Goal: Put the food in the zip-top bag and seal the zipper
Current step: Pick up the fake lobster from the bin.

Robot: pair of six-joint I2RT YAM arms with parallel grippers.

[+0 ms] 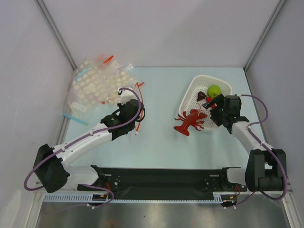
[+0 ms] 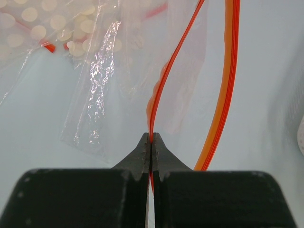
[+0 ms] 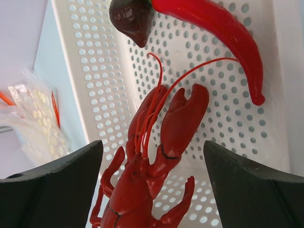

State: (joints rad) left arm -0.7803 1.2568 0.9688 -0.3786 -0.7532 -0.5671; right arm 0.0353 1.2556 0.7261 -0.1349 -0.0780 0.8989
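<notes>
Across the basket (image 1: 186, 98) rim, lobster (image 3: 142, 180) under wide-apart right fingers (image 3: 47, 185); left fingers (image 2: 137, 159) tight on zipper (image 2: 166, 80).

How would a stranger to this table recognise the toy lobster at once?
Look at the white perforated basket on the right side of the table. The lobster lies across its near left rim, claws inside, tail out on the table. Unlike the smooth red chili beside it, it has claws, thin legs and long feelers.
</notes>
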